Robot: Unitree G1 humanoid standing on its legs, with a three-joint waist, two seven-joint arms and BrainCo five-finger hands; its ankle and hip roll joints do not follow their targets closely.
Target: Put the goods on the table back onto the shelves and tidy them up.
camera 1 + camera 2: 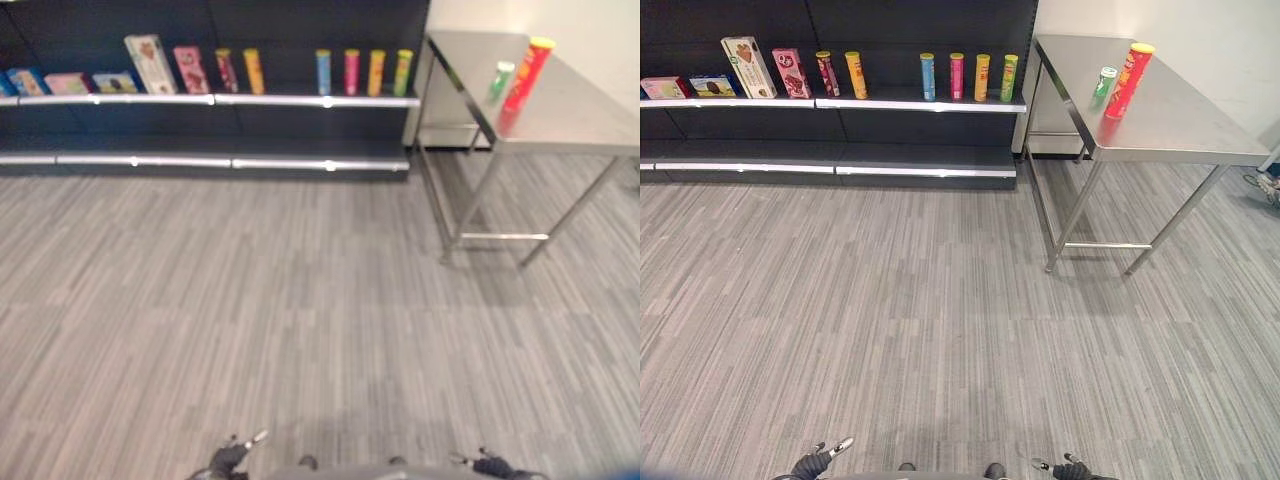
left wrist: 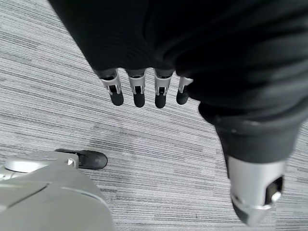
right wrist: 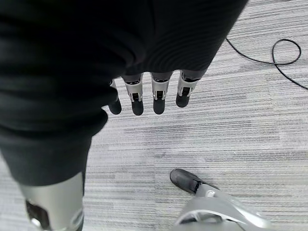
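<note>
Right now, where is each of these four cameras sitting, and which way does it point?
Left eye view: on the head, looking down and forward at the dark shelf of boxes and tubes and the steel table; both hands at its lower edge.
Right eye view: beside it, same scene; tall red tube and small green can on the table.
Left wrist view: looks along the open left hand at grey floor.
Right wrist view: along the open right hand, same floor.

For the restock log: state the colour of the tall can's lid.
Yellow, on the red tall can; right eye view.
</note>
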